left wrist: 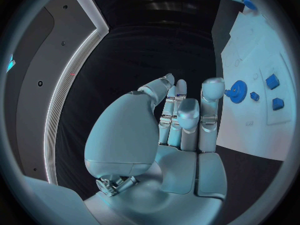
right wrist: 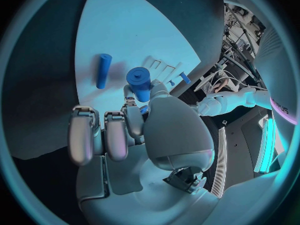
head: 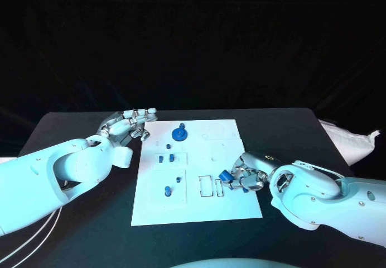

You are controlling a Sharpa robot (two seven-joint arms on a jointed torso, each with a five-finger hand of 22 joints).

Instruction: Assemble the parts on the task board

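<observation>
The white task board (head: pixel 233 209) lies mid-table. My right hand (head: pixel 249 174) hovers at the board's right edge and pinches a short blue cylinder part (head: pixel 225 176) (right wrist: pixel 140 81) between thumb and finger. Beside it a blue peg (right wrist: pixel 103 71) stands upright on the board (right wrist: pixel 125 30). A blue gear (head: pixel 180 134) (left wrist: pixel 236 91) stands near the board's far end, with several small blue parts (head: pixel 167 158) (left wrist: pixel 272 81) set along the left half. My left hand (head: pixel 131 124) (left wrist: pixel 178 120) hovers by the board's far left corner, fingers straight, holding nothing.
Two white rectangular slots (head: pixel 213 186) sit in the board just left of my right hand. A white bag (head: pixel 350 142) lies at the table's right edge. Black tabletop (head: pixel 80 120) surrounds the board.
</observation>
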